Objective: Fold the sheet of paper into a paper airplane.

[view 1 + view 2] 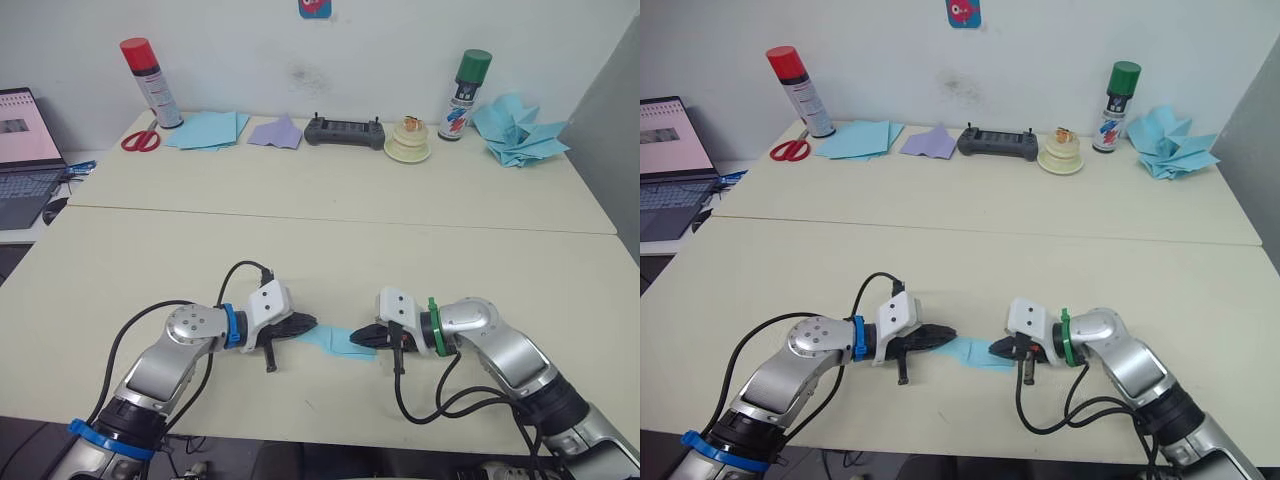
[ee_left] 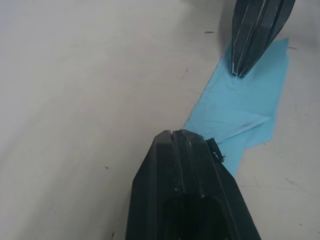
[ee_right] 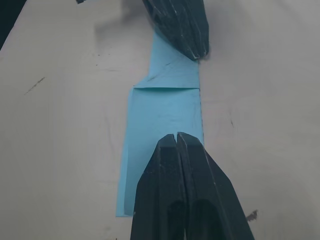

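Note:
The sheet of paper (image 1: pixel 335 340) lies flat on the near table as a narrow, folded light blue strip with a cross crease (image 3: pixel 165 110). It runs between my two grippers. My left gripper (image 1: pixel 308 323) is shut, and its tip rests on the strip's left end (image 2: pixel 182 134). My right gripper (image 1: pixel 355 338) is shut as well, its tip pressing down on the right end (image 3: pixel 177 136). The two tips point at each other about a finger's length apart. Each wrist view also shows the opposite gripper lying on the far end of the paper.
Along the back wall stand a red spray can (image 1: pixel 150 80), scissors (image 1: pixel 141 140), a stack of blue sheets (image 1: pixel 207 129), a lilac paper piece (image 1: pixel 277 132), a black controller (image 1: pixel 345 131), a cream tape roll (image 1: pixel 408 143), a green spray can (image 1: pixel 465 95) and a heap of blue paper planes (image 1: pixel 518 130). A laptop (image 1: pixel 25 150) sits at far left.

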Available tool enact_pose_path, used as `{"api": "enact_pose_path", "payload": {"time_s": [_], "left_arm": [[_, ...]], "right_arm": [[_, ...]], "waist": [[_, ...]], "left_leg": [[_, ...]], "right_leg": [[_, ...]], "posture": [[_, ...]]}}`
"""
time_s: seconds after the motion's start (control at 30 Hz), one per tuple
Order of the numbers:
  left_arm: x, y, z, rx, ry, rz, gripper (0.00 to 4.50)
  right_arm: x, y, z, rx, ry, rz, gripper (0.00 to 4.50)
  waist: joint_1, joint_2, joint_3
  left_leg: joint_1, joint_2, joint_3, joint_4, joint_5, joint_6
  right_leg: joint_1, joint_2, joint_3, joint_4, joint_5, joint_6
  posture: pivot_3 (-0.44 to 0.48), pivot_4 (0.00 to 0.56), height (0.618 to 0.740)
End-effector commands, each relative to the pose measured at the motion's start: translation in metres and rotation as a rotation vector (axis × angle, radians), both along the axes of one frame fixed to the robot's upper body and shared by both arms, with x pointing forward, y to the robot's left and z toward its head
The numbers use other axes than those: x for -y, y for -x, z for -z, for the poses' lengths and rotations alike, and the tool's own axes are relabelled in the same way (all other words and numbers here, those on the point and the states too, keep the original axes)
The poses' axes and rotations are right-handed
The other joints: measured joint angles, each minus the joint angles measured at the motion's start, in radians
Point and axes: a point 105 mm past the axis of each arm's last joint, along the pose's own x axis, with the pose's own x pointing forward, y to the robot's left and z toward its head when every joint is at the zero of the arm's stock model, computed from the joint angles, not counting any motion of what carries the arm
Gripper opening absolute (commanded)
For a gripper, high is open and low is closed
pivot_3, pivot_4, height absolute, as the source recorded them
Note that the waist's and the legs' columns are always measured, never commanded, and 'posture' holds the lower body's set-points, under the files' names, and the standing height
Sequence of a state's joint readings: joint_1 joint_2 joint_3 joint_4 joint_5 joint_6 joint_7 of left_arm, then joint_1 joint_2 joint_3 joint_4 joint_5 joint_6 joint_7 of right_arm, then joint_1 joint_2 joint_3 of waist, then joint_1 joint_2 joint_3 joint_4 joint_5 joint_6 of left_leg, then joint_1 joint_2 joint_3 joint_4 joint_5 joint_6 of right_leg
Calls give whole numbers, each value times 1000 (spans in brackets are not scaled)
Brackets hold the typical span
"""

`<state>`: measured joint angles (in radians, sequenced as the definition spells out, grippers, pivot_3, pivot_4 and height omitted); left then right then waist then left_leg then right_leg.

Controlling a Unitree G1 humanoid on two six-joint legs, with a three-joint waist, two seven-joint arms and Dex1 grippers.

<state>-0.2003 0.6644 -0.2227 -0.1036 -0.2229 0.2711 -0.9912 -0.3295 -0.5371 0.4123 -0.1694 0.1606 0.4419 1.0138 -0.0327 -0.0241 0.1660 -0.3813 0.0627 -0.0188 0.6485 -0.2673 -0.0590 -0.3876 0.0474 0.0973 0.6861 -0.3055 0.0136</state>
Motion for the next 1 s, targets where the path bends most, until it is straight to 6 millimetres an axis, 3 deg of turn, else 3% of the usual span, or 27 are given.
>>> {"api": "enact_pose_path", "payload": {"time_s": [0.03, 0.07, 0.17, 0.33, 0.47, 0.57, 0.6, 0.77, 1.0], "left_arm": [[-2, -8, -8, 39, 29, -44, 0], [-3, -13, -18, 74, 44, -50, 0], [-8, -19, -42, 147, 62, -47, 732], [-14, -3, -68, 179, 60, 42, 2281], [-18, 19, -82, 224, 46, 122, 3604], [-22, 38, -79, 257, 19, 177, 4500], [-24, 47, -75, 248, 18, 195, 4500], [-27, 70, -62, 253, 30, 207, 4500], [-21, 91, -60, 221, 92, 151, 4500]], "right_arm": [[5, -5, -24, 26, -92, 31, 641], [8, -5, -34, 38, -112, 30, 969], [19, -6, -58, 77, -133, 18, 2024], [32, 2, -83, 204, -125, -40, 3805], [41, 20, -88, 245, -100, -90, 3852], [43, 33, -85, 270, -76, -139, 3173], [42, 37, -80, 280, -60, -158, 2882], [31, 42, -57, 320, -29, -212, 2882], [14, 40, -37, 350, -42, -195, 2882]], "waist": [[0, 0, 1], [0, 0, 1], [0, 0, 2], [-1, 0, 3], [0, 0, 3], [0, 0, 3], [-1, 0, 4], [-1, -1, 7], [1, -2, 8]], "left_leg": [[0, 0, 0, 0, 0, 0], [-1, 0, 0, 0, 0, 0], [-3, 0, -1, 0, 0, 0], [-3, 0, -1, -2, 0, 0], [-4, 0, 0, -2, 0, 0], [-5, 0, -1, -3, 0, 0], [-5, 0, -1, -3, 0, 0], [-4, 1, -1, -3, 0, 0], [-3, 1, -1, -2, 0, 0]], "right_leg": [[0, 0, 0, 0, 0, 0], [-1, 0, 0, 0, 0, 0], [-2, 0, -1, 0, 0, 0], [-2, 0, -1, -2, 0, 0], [-2, 0, -1, -5, 0, -2], [-2, -1, 0, -6, 0, -4], [-2, -1, 0, -6, -1, -4], [-2, -1, 0, -5, -2, -2], [-1, -1, 0, -4, -2, -1]], "posture": [[0, 150, 740], [0, 150, 740], [0, 150, 740], [0, 150, 740], [0, 150, 740], [0, 150, 740], [0, 150, 740], [0, 150, 740], [0, 150, 740]]}}
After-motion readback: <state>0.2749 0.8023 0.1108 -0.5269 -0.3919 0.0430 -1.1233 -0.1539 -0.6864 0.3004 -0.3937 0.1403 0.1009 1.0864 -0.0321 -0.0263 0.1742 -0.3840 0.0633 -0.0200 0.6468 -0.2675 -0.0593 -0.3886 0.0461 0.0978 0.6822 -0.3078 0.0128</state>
